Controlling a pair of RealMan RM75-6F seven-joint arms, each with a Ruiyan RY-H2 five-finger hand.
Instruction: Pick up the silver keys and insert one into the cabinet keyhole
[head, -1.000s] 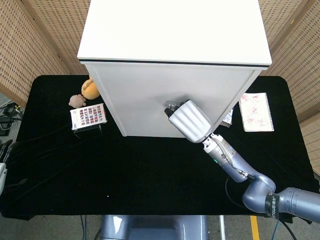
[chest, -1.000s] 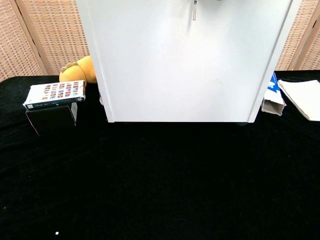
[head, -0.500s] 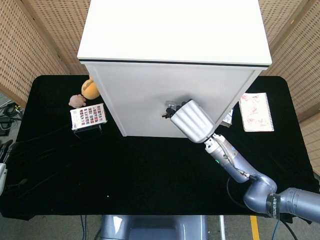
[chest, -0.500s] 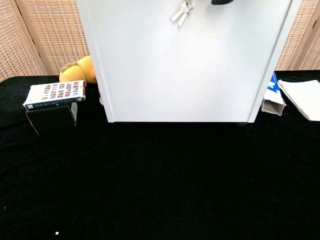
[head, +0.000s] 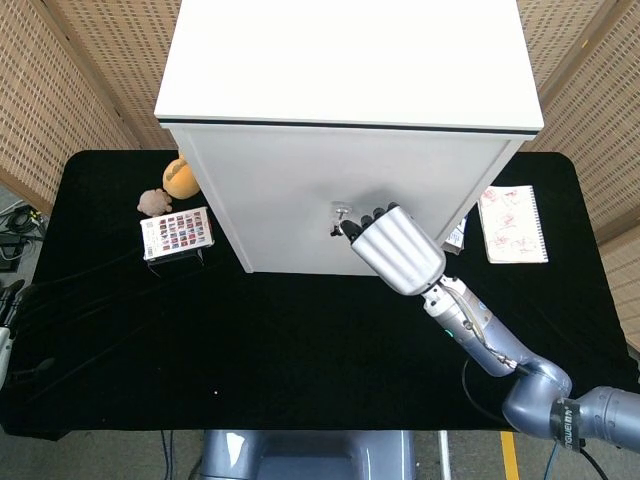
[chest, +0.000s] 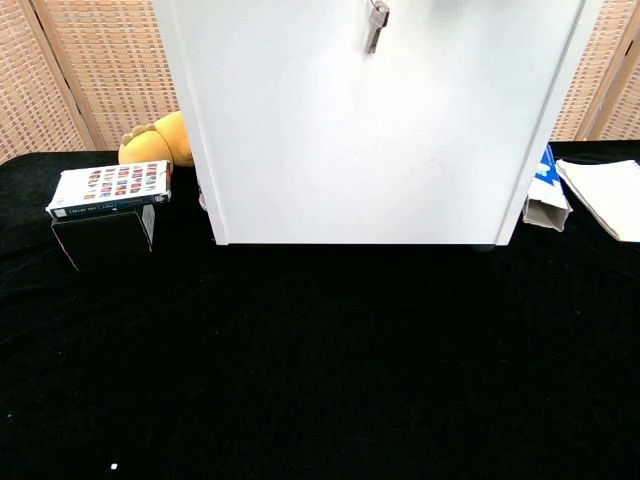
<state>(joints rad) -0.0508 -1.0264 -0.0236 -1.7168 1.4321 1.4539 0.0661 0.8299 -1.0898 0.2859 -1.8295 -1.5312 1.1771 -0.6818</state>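
The silver keys (head: 342, 214), in the head view, hang high on the front face of the white cabinet (head: 340, 215), about midway between its left and right edges, just at the fingertips of your right hand (head: 396, 248). They look small, hard and light, with smooth metal that could slip or twist, so take them by the flat bow of the one key and keep the rest of the bunch loose. The fingers (head: 366, 219) point at the keys and lie side by side, but the back of the hand hides whether they pinch anything; you cannot tell. The left hand is only partly in view, at the far left edge. The keyhole itself is too small to make out.

In the chest view, the silver keys (chest: 375, 22) dangle straight down against the cabinet face near the top edge of the picture, thin and grey, apparently hanging from something above the frame. No hand shows here. Toward the left edge of the black worktop (chest: 320, 360) stand a picture-covered box (chest: 110, 188) and a yellow toy (chest: 160, 140).
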